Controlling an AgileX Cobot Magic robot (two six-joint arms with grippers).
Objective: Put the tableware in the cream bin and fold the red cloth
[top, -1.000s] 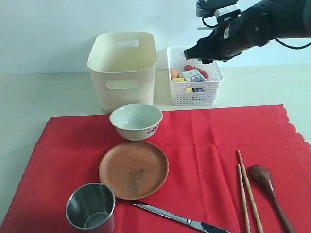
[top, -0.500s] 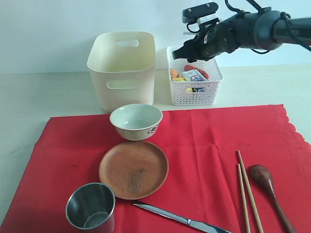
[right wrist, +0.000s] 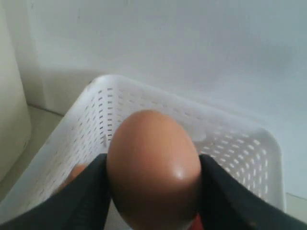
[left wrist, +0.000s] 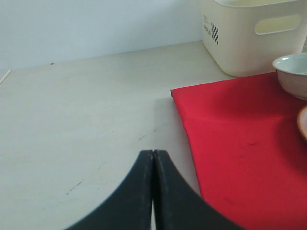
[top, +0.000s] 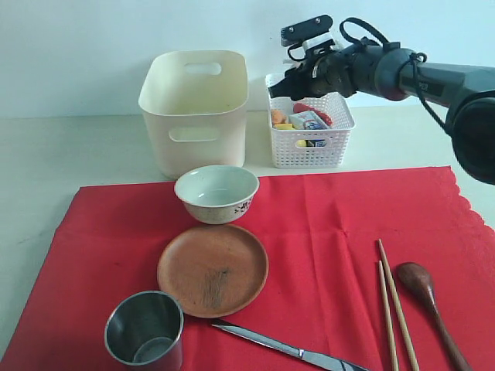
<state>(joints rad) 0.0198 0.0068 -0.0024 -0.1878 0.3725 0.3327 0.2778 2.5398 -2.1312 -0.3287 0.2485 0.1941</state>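
Right gripper (right wrist: 152, 189) pinches the egg (right wrist: 153, 153) over the white basket (right wrist: 230, 143). I want it low before release, since it likely cracks easily. Left gripper (left wrist: 153, 158) sits pressed together beside the red cloth (top: 332, 224); the bowl (top: 216, 193) waits there, near the cream bin (top: 197, 108).

- We see open table (top: 69, 154) left of the cloth (top: 325, 232).
- The bin (top: 195, 116) and basket (top: 309, 147) stand near each other (narrow gap between).
- The bowl (top: 216, 192) fronts the bin.

Glossy steel cup (top: 145, 338), matt red cloth (top: 332, 232)
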